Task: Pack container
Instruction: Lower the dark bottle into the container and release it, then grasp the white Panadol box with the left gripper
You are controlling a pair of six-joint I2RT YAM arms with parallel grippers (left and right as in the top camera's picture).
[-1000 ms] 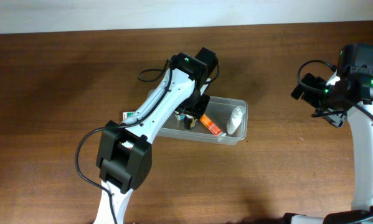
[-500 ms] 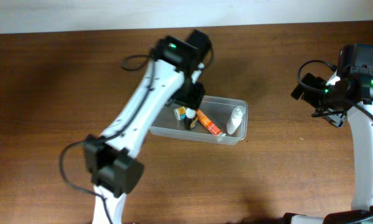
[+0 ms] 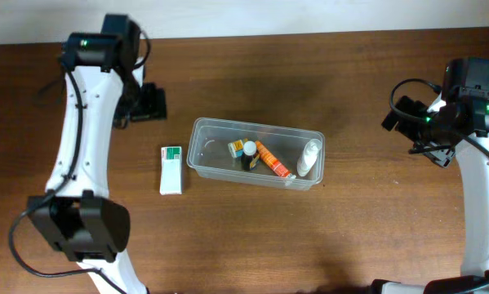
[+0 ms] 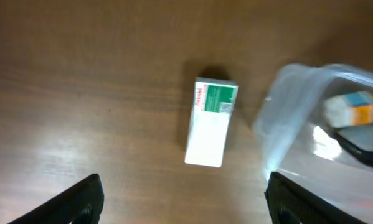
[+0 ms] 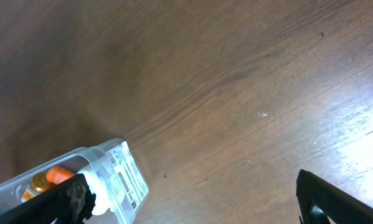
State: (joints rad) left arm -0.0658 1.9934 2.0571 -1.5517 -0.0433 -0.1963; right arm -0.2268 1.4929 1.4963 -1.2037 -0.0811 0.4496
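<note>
- The left gripper hangs over the table with its fingers spread wide and nothing between them.
- Ahead of it in the left wrist view lies the box, white with a green and red label at one end, flat on the wood. Its long axis runs nearly along the gripper's line of reach, so the jaws look set to close across its narrow width.
- Just beside the box, on its right and not touching it, stands the container; the box is outside it.
- Inside are a small bottle, an orange tube and a white bottle.
- The right gripper sits well beyond the container's other end, also wide and empty, so the left arm is much the nearer to the box.
</note>
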